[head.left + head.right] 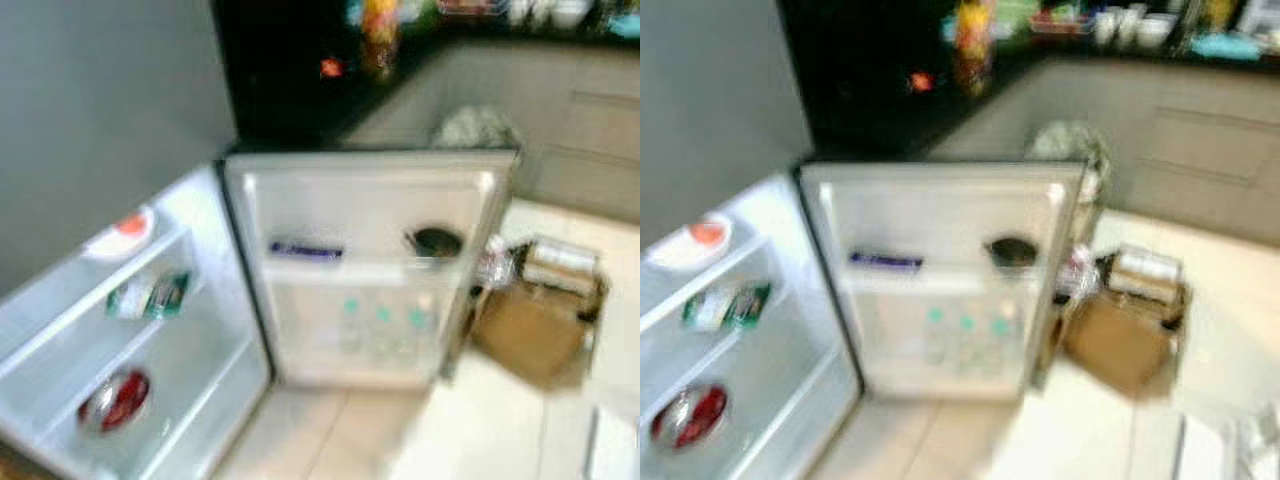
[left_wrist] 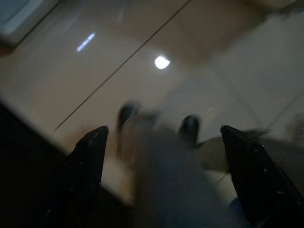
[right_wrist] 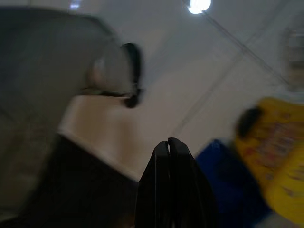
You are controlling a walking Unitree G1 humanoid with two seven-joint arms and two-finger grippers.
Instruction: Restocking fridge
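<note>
The small fridge stands open, its door [image 1: 370,260] swung wide toward me. The door shelves hold a dark blue flat pack [image 1: 305,250], a dark mug [image 1: 436,241] and three clear bottles with teal caps [image 1: 382,330]. On the fridge's inner shelves [image 1: 120,330] sit a white bowl with something orange [image 1: 120,232], a green-and-white packet [image 1: 148,296] and a red item in clear wrap [image 1: 115,400]. My left gripper [image 2: 161,147] hangs open over the tiled floor. My right gripper [image 3: 168,145] is shut with nothing in it, near a yellow and blue package [image 3: 270,166].
A brown cardboard box [image 1: 535,325] with wrapped goods sits on the floor right of the door. Behind stand a dark counter [image 1: 300,90] with colourful items and grey cabinets [image 1: 590,120]. Pale floor tiles [image 1: 470,430] spread in front.
</note>
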